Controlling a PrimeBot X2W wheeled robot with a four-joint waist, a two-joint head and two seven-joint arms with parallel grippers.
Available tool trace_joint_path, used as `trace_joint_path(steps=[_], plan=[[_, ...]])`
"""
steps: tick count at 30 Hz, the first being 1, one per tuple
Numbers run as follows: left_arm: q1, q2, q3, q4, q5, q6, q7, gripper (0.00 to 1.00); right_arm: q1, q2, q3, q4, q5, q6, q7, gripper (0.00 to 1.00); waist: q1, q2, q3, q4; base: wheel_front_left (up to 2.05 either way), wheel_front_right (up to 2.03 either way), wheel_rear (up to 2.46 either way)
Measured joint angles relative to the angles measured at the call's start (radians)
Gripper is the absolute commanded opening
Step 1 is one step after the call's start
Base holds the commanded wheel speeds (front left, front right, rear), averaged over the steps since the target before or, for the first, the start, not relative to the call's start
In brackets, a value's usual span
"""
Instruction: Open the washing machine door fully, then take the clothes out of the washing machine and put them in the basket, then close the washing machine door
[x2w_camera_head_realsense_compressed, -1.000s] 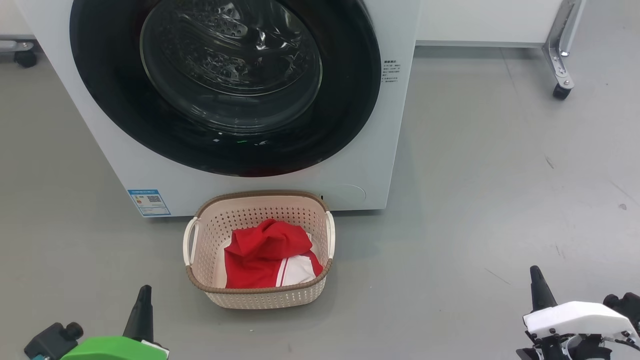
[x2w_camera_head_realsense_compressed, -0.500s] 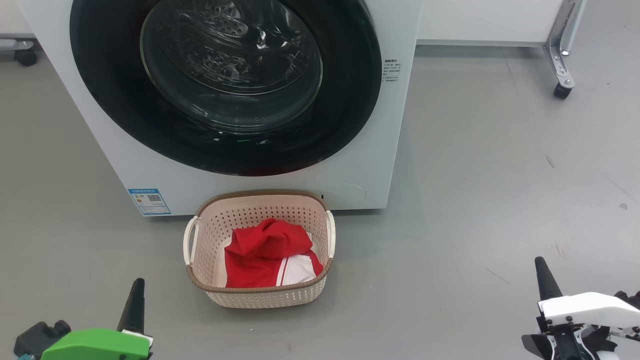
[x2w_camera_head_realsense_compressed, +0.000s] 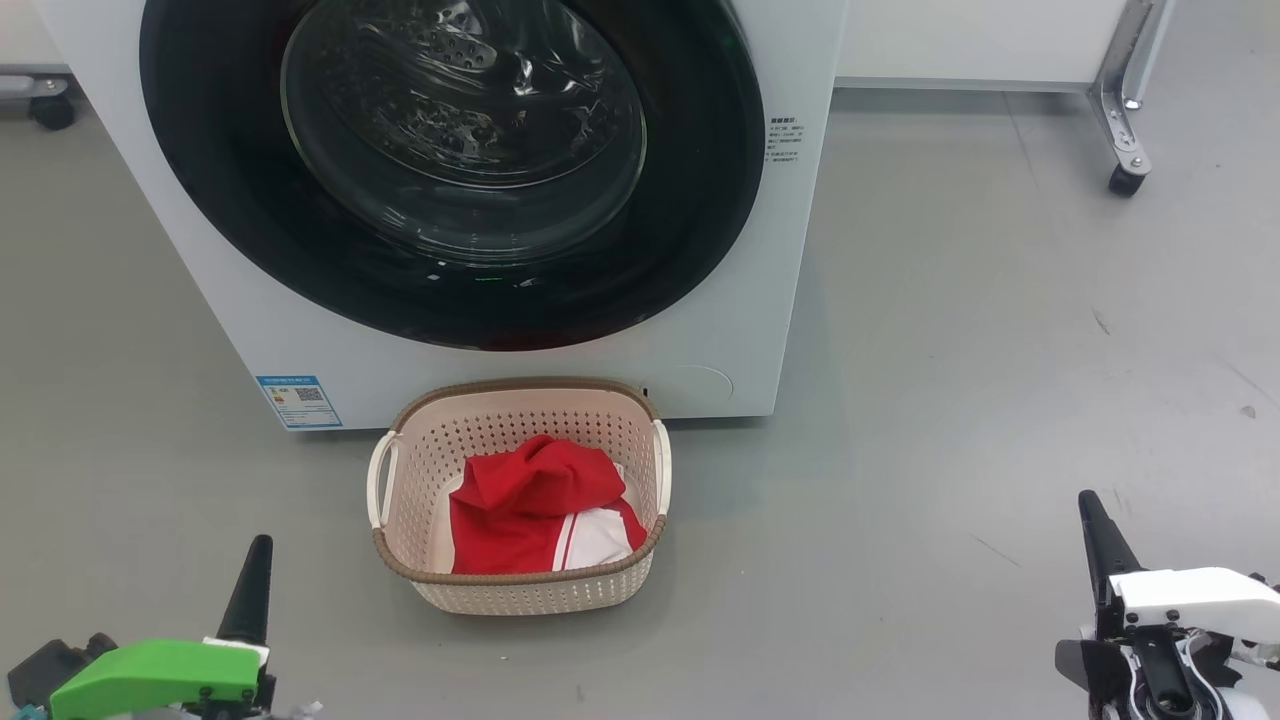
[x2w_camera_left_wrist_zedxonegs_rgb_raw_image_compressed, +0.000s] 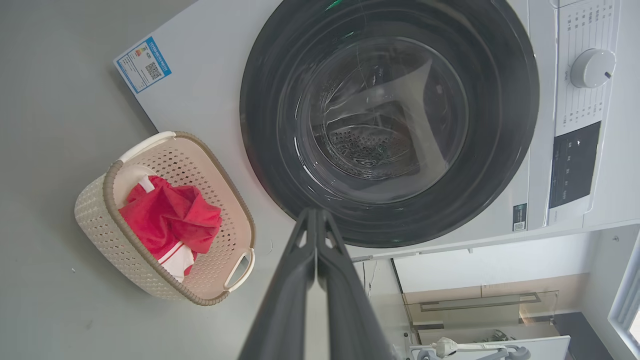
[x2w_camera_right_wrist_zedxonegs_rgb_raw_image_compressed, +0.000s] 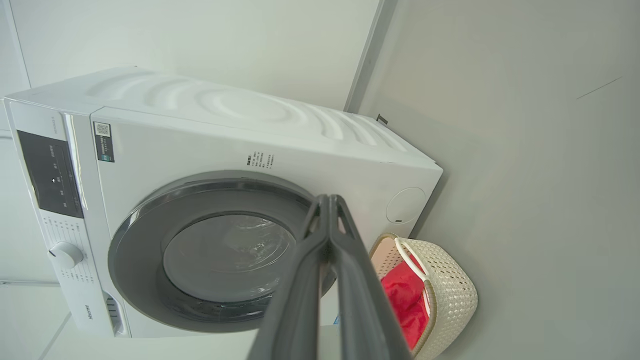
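The white washing machine (x2w_camera_head_realsense_compressed: 700, 360) stands ahead with its round black-ringed door (x2w_camera_head_realsense_compressed: 690, 180) shut flat against the front. Through the glass I see the steel drum. On the floor before it sits the cream basket (x2w_camera_head_realsense_compressed: 520, 592), holding the red and white clothes (x2w_camera_head_realsense_compressed: 530, 510). My left gripper (x2w_camera_head_realsense_compressed: 256, 550) is at the lower left, fingers pressed together and empty, well short of the basket. At the lower right my right gripper (x2w_camera_head_realsense_compressed: 1090, 505) is likewise shut and empty. The left wrist view shows the door (x2w_camera_left_wrist_zedxonegs_rgb_raw_image_compressed: 505, 150), basket (x2w_camera_left_wrist_zedxonegs_rgb_raw_image_compressed: 95, 210) and clothes (x2w_camera_left_wrist_zedxonegs_rgb_raw_image_compressed: 170, 220).
Grey floor spreads to both sides of the basket. A white cabinet on a metal leg with a caster (x2w_camera_head_realsense_compressed: 1123, 182) stands at the back right. Another caster (x2w_camera_head_realsense_compressed: 48, 115) sits at the back left. The machine's dial (x2w_camera_left_wrist_zedxonegs_rgb_raw_image_compressed: 592, 68) and dark panel appear in the left wrist view.
Both grippers have drawn apart: the left has slid left and higher in the head view, the right has moved right and its tip higher. Door, basket and clothes are unmoved.
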Motion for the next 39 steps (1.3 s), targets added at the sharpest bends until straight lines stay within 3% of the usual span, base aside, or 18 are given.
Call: trace_joint_path(steps=[15,39], plan=[[-0.035,0.000,0.036,0.020,-0.184,-0.022,0.036,0.00,-0.038,0.000,-0.037,0.000,0.179,0.010,0.048,0.00,0.0000,0.0000,0.002,0.001,0.00,0.00,0.00],[-0.043,-0.001,0.040,0.029,-0.184,-0.025,0.037,0.00,-0.038,0.000,-0.040,0.000,0.179,0.010,0.048,0.00,0.0000,0.0000,0.002,0.001,0.00,0.00,0.00]])
